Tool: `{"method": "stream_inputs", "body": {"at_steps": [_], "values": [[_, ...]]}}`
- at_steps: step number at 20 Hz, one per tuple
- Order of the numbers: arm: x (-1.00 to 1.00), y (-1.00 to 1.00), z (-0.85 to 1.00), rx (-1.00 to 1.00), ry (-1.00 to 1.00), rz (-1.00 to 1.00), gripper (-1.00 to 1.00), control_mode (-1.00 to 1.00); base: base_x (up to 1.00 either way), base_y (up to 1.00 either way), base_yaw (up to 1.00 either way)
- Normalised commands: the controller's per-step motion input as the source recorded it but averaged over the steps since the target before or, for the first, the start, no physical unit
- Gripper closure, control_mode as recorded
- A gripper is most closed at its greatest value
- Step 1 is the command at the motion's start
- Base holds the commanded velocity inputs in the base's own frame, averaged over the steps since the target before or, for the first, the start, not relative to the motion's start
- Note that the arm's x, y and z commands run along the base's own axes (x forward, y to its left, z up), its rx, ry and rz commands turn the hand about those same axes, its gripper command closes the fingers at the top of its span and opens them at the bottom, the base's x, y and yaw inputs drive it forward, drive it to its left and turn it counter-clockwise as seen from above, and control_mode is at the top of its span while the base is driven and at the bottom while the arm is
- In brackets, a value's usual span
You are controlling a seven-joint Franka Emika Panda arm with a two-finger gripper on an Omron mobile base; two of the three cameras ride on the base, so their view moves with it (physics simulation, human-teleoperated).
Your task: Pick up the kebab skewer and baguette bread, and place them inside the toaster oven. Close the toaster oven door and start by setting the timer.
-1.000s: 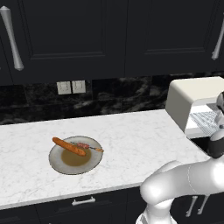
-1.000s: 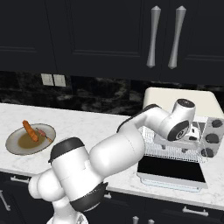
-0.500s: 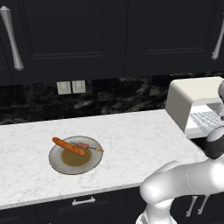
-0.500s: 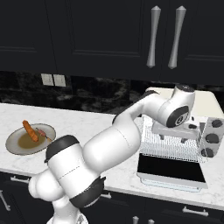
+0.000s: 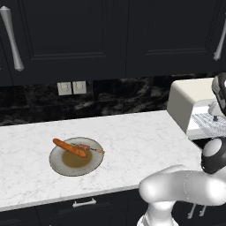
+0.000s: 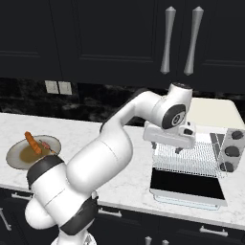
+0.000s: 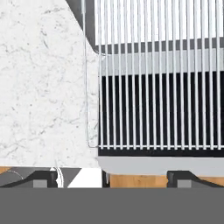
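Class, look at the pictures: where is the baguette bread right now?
The baguette bread lies on the round plate at the counter's left, beside the kebab skewer, far from the toaster oven.

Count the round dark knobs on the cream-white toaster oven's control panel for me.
3, stacked down the right-hand panel of the cream-white toaster oven in the right base view: top, middle, bottom. The panel's right edge is cropped, so more may be hidden.

Arm rises from the base, arches up and reaches toward 3 o'clock in the right base view, wrist bent downward. Gripper (image 6: 180,147) points down, fingers (image 7: 43,177) set wide apart with nothing between them.
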Motion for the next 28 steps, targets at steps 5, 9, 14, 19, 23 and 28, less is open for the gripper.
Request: {"method": "stream_inputs", "body": {"at_steps": [5, 9, 14, 19, 23, 28], "values": [[-0.02, 1.0, 0.05, 0.0, 0.02, 0.01, -1.0, -1.0, 0.0, 0.0, 0.0], [0.0, 1.0, 0.02, 0.0, 0.05, 0.04, -1.0, -1.0, 0.0, 0.0, 0.0], [0.0, 1.0, 0.04, 0.0, 0.07, 0.04, -1.0, -1.0, 0.0, 0.0, 0.0], [0.03, 1.0, 0.03, 0.0, 0.06, 0.01, -1.0, -1.0, 0.0, 0.0, 0.0], [0.08, 1.0, 0.01, 0.0, 0.05, 0.01, -1.0, -1.0, 0.0, 0.0, 0.0], [0.22, 1.0, 0.0, 0.0, 0.07, 0.02, -1.0, -1.0, 0.0, 0.0, 0.0]]}}
